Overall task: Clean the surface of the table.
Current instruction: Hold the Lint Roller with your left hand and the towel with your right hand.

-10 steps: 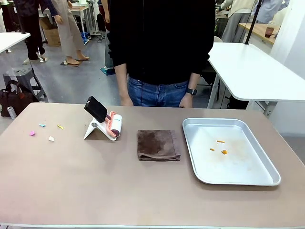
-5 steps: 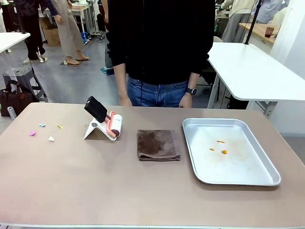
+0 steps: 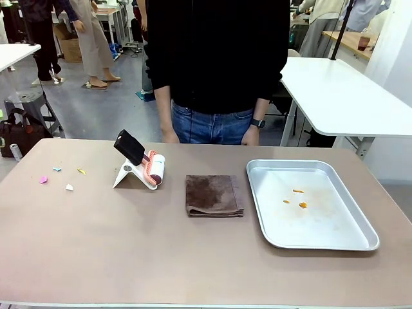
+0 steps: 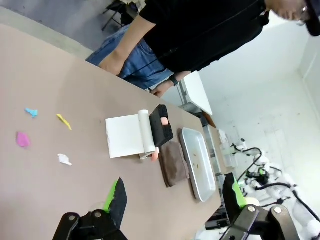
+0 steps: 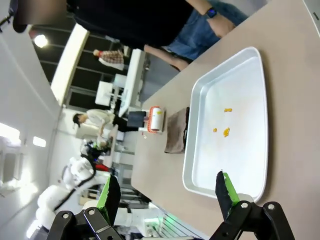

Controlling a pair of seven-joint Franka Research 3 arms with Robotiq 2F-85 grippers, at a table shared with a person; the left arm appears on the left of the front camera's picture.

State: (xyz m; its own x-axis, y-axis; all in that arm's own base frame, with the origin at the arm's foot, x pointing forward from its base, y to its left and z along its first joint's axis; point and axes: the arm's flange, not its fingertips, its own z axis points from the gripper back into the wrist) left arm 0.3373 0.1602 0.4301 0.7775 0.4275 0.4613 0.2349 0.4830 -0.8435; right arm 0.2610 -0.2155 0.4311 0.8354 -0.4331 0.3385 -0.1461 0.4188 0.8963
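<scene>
Left wrist view: left claw [image 4: 175, 192], green-padded fingers spread wide with nothing between them, held clear of the tan worktop [image 4: 40, 75]. Right wrist view: right claw [image 5: 167, 186], likewise wide open and empty, facing the silver tray [image 5: 240, 165]. Front view: the worktop spans the full width, tan-brown with a thin pale near edge. The tray lies flat on its right part, with a few orange crumbs [image 3: 302, 205] on the tray floor. A folded dark-brown cloth [image 3: 214, 195] lies flat at the middle, just left of the tray and not touching it. A roller [image 3: 156, 168] with a black handle rests on a white sloped stand [image 3: 123, 176], left of the cloth and slightly farther back. Four small paper scraps [image 3: 69, 187], pink, blue, yellow and white, lie loose near the left edge. A person [image 3: 219, 64] in a black top and blue jeans stands at the far edge, hands hanging down.
</scene>
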